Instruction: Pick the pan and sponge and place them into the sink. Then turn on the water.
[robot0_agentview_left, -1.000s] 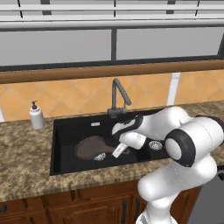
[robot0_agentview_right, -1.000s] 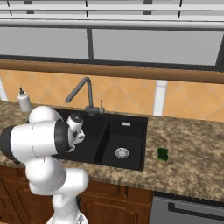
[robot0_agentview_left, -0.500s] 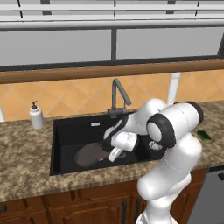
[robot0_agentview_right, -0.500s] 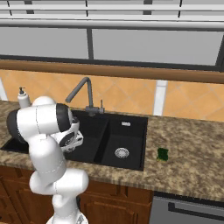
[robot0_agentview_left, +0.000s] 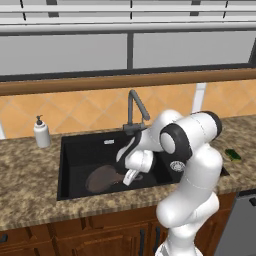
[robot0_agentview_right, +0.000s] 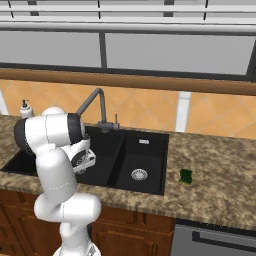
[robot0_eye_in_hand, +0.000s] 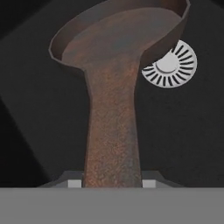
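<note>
Pan (robot0_agentview_left: 102, 178), round and dark brown-grey, is shown low in the large basin of the sink (robot0_agentview_left: 80, 150), its bowl toward the basin's left and its long handle (robot0_eye_in_hand: 113, 131) pointing toward the arm. In the hand view the handle is seen running straight up from between the two finger tips to the pan's bowl, and a round silver drain (robot0_eye_in_hand: 173, 65) is partly covered by the rim of the pan. The pincer (robot0_agentview_left: 129, 176) is seen clamped on the handle, the finger tips pressed against it from both sides. Whether the pan rests on the basin floor or is held just above it cannot be told.

The sponge (robot0_agentview_right: 186, 176), a small green block, is shown on the granite desk (robot0_agentview_right: 220, 175) to the right of the smaller basin, well apart from the pan. In the left base view it is seen at the far right of the desk (robot0_agentview_left: 232, 154).

The grey gooseneck faucet (robot0_agentview_right: 95, 107) is shown behind the sink, at the divide between the basins. A white soap dispenser (robot0_agentview_left: 42, 132) is shown on the desk to the left of the sink.
</note>
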